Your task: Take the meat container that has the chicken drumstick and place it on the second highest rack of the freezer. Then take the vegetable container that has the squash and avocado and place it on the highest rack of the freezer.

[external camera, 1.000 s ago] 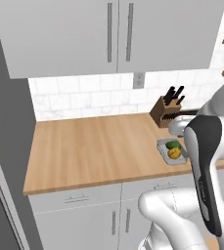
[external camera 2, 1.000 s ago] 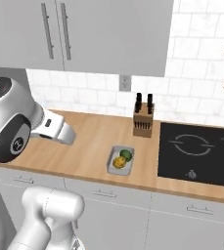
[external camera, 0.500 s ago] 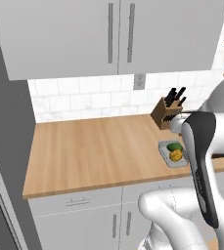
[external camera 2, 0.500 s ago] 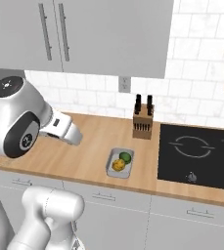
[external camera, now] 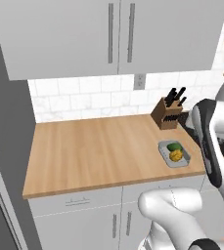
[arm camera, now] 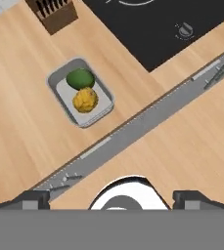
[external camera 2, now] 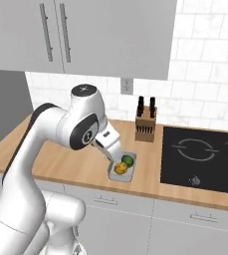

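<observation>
Gripper (arm camera: pixel 111 197) spread wide, grasping nothing; tray (arm camera: pixel 101 108) with squash and avocado (arm camera: pixel 82 90) at frame upper left

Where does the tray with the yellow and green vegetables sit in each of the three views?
Left base view: the tray lies right of centre, near the counter's front edge.
Right base view: the tray lies at centre, just below the robot's hand.
Hand view: the tray lies upper left of centre.
Shared landmark: the knife block behind it.

Wooden counter (external camera: pixel 99 151), white tiled wall (external camera: pixel 84 93), grey upper cabinets (external camera: pixel 108 34), black hob (external camera 2: pixel 200 152)
</observation>
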